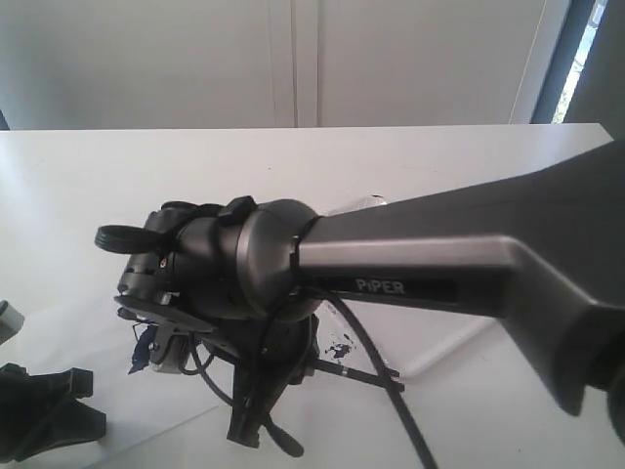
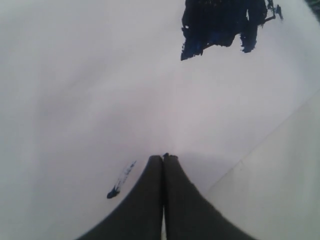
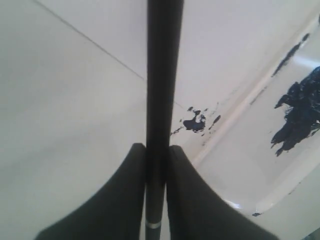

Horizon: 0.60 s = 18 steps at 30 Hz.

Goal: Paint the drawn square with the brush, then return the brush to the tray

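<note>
Exterior: dark grey right arm (image 1: pixel 439 264) spans mid-frame over the white counter (image 1: pixel 293 156).
Left wrist: left gripper (image 2: pixel 163 159) pressed together, empty, over white paper sheet (image 2: pixel 75 100); dark-blue-blotched drawn square (image 2: pixel 220 25) ahead of it.
Right wrist: right gripper (image 3: pixel 157 150) pinching long thin black-handled brush (image 3: pixel 164 75), beside clear shallow plastic tray (image 3: pixel 250 150).

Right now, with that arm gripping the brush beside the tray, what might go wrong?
1. Drips: dark spatter already lies outside the tray, so a wet brush could leave more on its way in.
2. Slipping: the right gripper pinches only the thin handle, which might twist or slide out when set down.
3. Blind spot: in the exterior view the right arm hides much of the work area, so a miss may go unnoticed.
</note>
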Motion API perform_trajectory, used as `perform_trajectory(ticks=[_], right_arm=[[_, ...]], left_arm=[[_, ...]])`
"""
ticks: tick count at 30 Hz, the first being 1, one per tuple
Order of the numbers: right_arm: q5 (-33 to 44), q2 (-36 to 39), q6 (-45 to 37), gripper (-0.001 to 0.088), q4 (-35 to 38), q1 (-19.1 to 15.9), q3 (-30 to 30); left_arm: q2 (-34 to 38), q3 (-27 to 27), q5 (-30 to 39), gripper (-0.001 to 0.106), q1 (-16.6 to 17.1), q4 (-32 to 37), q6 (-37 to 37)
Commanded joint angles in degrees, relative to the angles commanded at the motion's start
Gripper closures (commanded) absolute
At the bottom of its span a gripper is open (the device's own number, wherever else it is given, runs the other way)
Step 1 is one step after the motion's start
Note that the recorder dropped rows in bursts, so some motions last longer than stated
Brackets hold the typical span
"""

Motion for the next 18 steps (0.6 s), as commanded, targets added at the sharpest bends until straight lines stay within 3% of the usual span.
perform_trajectory(ticks=[18], right_arm=[[0.0,2.78,-0.09,0.0868,-0.11,-0.13,0.0]], left_arm=[[0.0,0.0,0.0,0.105,0.0,0.0,0.14]])
